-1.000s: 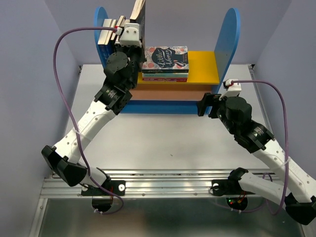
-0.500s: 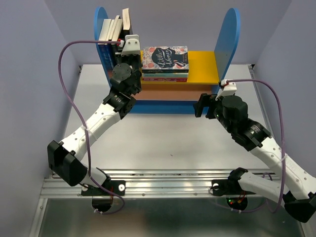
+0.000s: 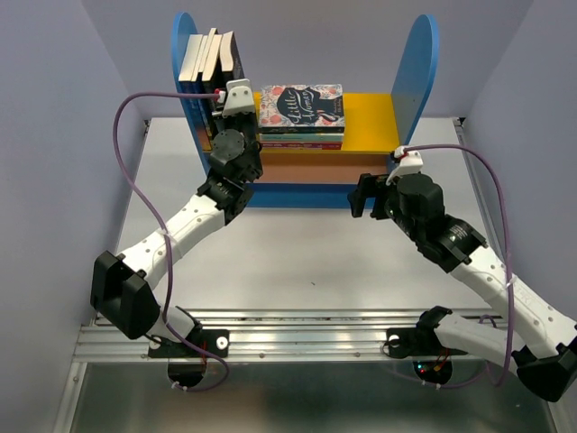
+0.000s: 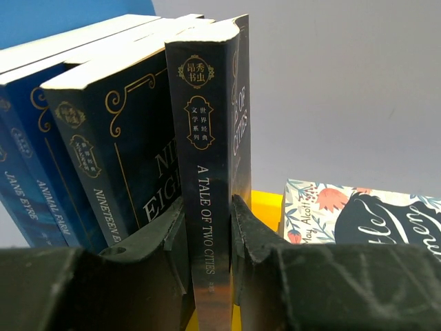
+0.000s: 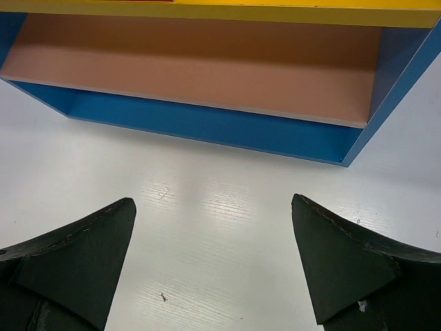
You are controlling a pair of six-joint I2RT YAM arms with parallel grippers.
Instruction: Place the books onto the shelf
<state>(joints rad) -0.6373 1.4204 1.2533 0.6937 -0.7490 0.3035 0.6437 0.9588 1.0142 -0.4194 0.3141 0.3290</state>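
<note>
Blue shelf (image 3: 419,63) with upright books (image 3: 203,56), left end effector (image 4: 209,214) clamping Two Cities (image 4: 205,131), right end effector (image 5: 213,201) apart

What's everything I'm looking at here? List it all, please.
shelf: one, blue sides, yellow and salmon boards, back of table.
upright books: at least four, dark blue, yellow board's left end.
Little Women stack: one, floral top cover, flat on yellow board.
table: one, pale grey, underneath.
cables: two, purple, looping at left and right.
left hand: one, dark, closed on A Tale of Two Cities, the rightmost upright book.
right hand: one, dark, open, over table before shelf.
</note>
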